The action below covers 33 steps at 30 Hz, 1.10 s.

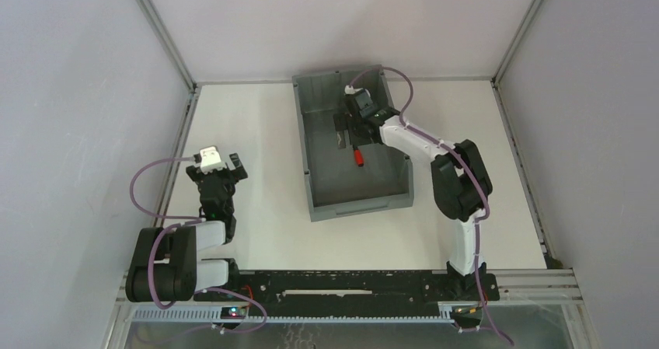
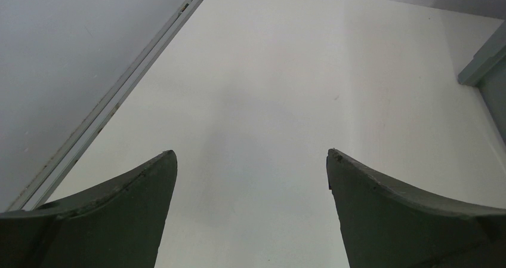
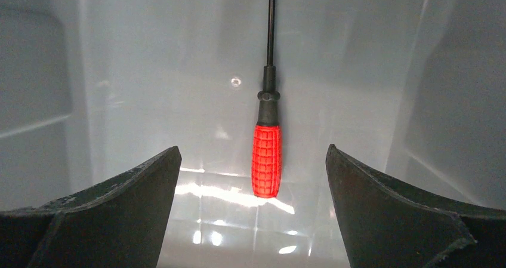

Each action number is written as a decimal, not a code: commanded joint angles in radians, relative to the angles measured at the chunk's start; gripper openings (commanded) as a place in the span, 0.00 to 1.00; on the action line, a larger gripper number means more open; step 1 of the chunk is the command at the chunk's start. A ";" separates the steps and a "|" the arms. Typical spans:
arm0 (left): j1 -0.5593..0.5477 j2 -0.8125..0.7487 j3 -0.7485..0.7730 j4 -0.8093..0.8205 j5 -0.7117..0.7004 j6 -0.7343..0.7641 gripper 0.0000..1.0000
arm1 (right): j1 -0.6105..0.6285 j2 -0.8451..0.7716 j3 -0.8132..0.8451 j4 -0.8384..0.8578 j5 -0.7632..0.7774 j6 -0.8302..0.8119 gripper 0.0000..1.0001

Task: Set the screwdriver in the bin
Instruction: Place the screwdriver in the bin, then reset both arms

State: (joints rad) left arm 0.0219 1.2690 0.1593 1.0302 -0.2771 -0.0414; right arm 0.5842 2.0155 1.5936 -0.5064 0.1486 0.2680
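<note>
The screwdriver (image 1: 358, 156), with a red ribbed handle and a thin black shaft, lies loose on the floor of the grey bin (image 1: 353, 206). My right gripper (image 1: 350, 134) is open and empty, hanging inside the bin just above it. In the right wrist view the screwdriver (image 3: 267, 160) lies between and beyond the spread fingers of that gripper (image 3: 251, 148), touching neither, its shaft pointing away across the bin floor (image 3: 149, 71). My left gripper (image 1: 217, 169) is open and empty over the white table at the left, far from the bin.
The bin stands at the back middle of the white table (image 1: 256, 131). Its back left corner shows at the right edge of the left wrist view (image 2: 483, 65). Metal frame rails (image 1: 183, 131) and grey walls enclose the table on three sides.
</note>
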 commanded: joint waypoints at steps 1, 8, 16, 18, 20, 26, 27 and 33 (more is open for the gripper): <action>0.003 -0.008 0.034 0.027 0.002 0.018 1.00 | 0.012 -0.096 0.076 -0.046 0.008 0.008 1.00; 0.004 -0.008 0.034 0.027 0.003 0.018 1.00 | 0.024 -0.154 0.200 -0.140 0.041 -0.023 1.00; 0.004 -0.008 0.035 0.027 0.002 0.018 1.00 | 0.026 -0.180 0.424 -0.266 0.074 -0.053 1.00; 0.004 -0.008 0.034 0.027 0.003 0.019 1.00 | 0.026 -0.189 0.463 -0.282 0.085 -0.062 1.00; 0.004 -0.009 0.034 0.027 0.003 0.018 1.00 | 0.026 -0.200 0.494 -0.291 0.087 -0.076 1.00; 0.004 -0.009 0.035 0.027 0.003 0.018 1.00 | 0.026 -0.226 0.568 -0.330 0.126 -0.121 1.00; 0.004 -0.008 0.034 0.027 0.003 0.018 1.00 | 0.025 -0.231 0.570 -0.333 0.143 -0.130 1.00; 0.003 -0.008 0.035 0.027 0.003 0.019 1.00 | -0.026 -0.273 0.557 -0.356 0.177 -0.158 1.00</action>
State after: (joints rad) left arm 0.0219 1.2690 0.1593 1.0302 -0.2771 -0.0414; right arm 0.5930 1.8011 2.1262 -0.8337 0.2909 0.1478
